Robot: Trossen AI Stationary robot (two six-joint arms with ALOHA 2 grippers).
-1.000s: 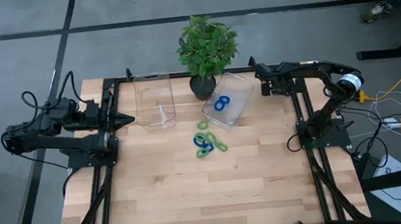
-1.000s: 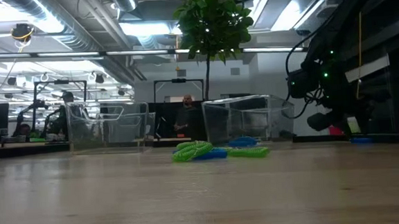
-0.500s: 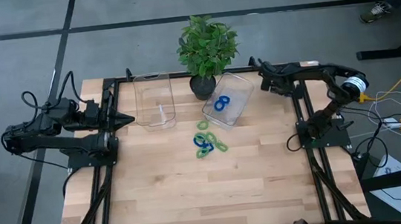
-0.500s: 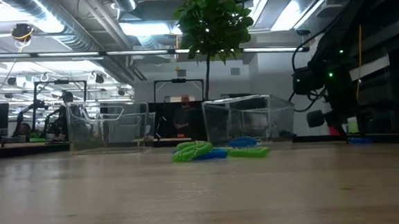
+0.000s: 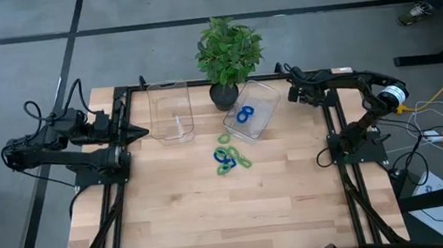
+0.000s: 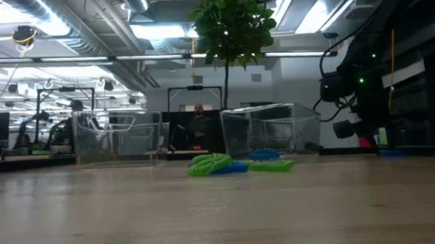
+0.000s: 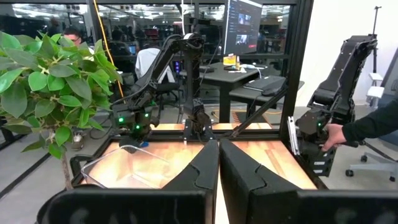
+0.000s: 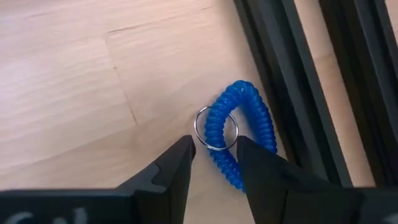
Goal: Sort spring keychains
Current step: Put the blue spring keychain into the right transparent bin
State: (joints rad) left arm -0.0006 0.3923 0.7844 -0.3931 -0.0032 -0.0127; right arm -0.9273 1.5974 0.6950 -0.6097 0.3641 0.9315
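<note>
Fingertips of the right gripper stand a little apart, one on each side of a blue spring keychain's metal ring; whether they already pinch it or only straddle it cannot be told. That keychain lies flat on the wooden table, just beside the dark frame rail at the table's far right corner. In the high view the right gripper sits just to the right of the tilted clear bin, low over the boards.

Two more blue spring keychains lie inside that tilted bin, which leans beside the potted plant. On the table near the bin's open mouth a small heap of green and blue spring keychains lies tangled together. From the low view the same heap rests on the boards in front of the bin.

A second clear bin stands upright to the left of the plant. The left gripper waits just to the left of it, its fingers pressed together with nothing between them.

Beyond the table, a person's hand rests on another robot arm.
</note>
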